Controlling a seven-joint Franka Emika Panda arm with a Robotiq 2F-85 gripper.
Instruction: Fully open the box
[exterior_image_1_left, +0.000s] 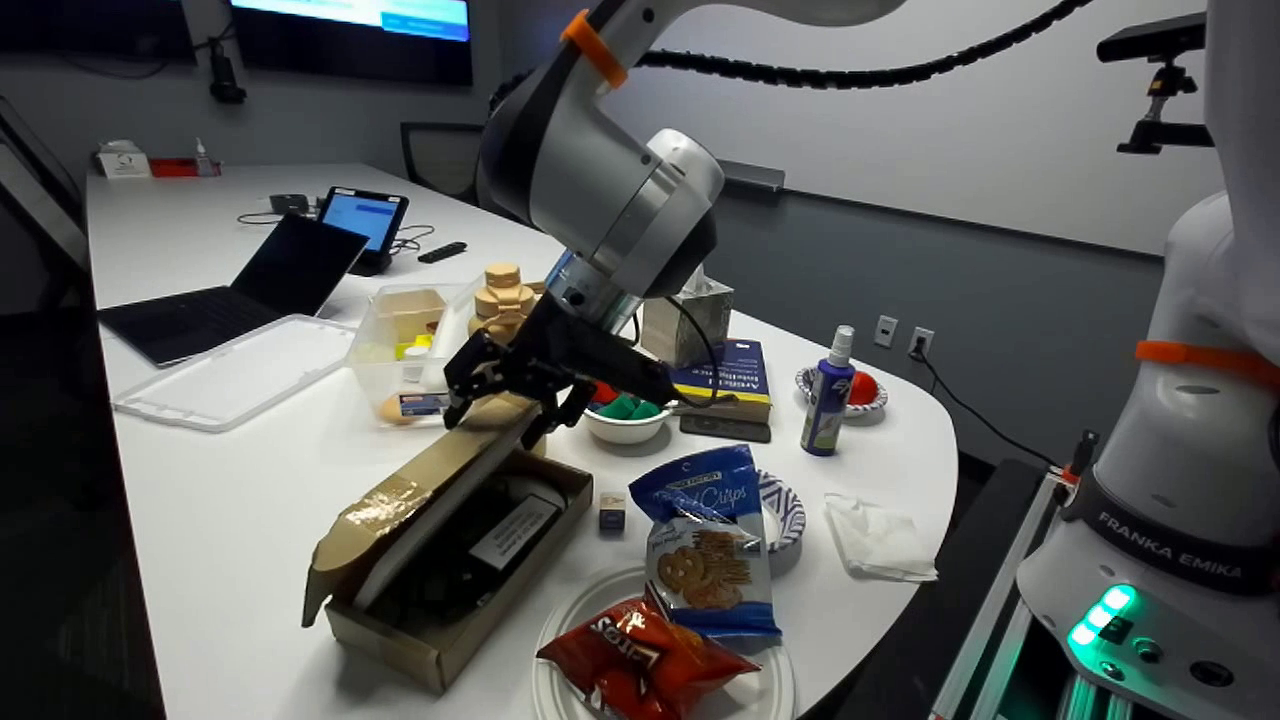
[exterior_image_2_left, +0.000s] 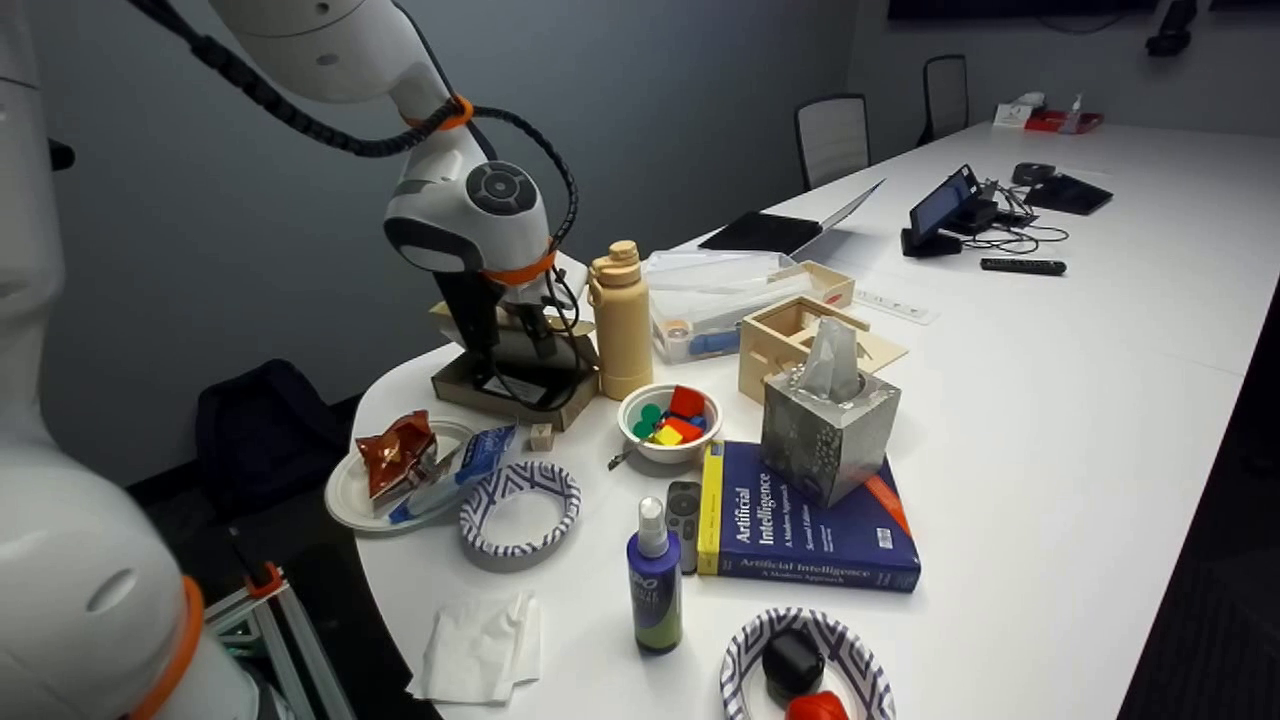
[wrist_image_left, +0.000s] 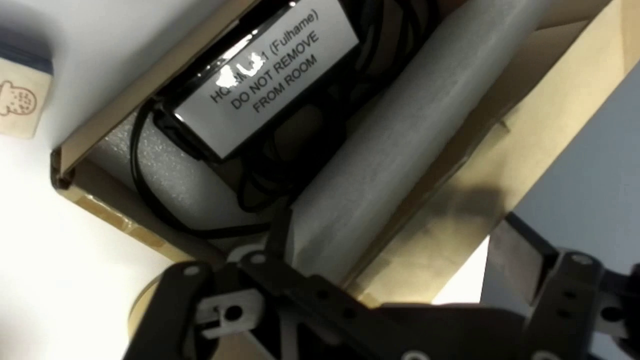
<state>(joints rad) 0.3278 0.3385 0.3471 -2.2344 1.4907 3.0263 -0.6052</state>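
Box (exterior_image_1_left: 515, 584) is on the white table (exterior_image_1_left: 230, 520), just beside the plate (exterior_image_1_left: 560, 620) with the red chip bag (exterior_image_1_left: 640, 655), with the tan bottle (exterior_image_2_left: 622, 330) off one short end. Only one arm (exterior_image_1_left: 600, 180) here, so no question who's nearer — the gripper (exterior_image_1_left: 490, 430) hangs over the lid (exterior_image_1_left: 400, 490) toward the bottle end, and the rest of the box stretches away from it, below.

Everything turns on that lid: in the wrist view it runs between the fingers (wrist_image_left: 517, 260). One finger (wrist_image_left: 278, 237) is on the inner side by the foam sheet (wrist_image_left: 400, 145), the other is outside the cardboard. They're spread wide and nothing's clamped; whether either one actually touches the lid, I can't tell.

In an exterior view the long axis follows the side wall (exterior_image_1_left: 480, 625), lower left to upper right, bottle end being the upper right. Mouth faces up and toward the chips, showing a white-labelled black gadget (wrist_image_left: 270, 75) inside. Lid's up partway, not laid back, and I'd say the hinge is the long edge away from the chips. So my guess is the next push wants to go across that long axis — inner finger shoving outward, not lengthwise. Main worry imo: the foam bunching up or dragging along with the lid.
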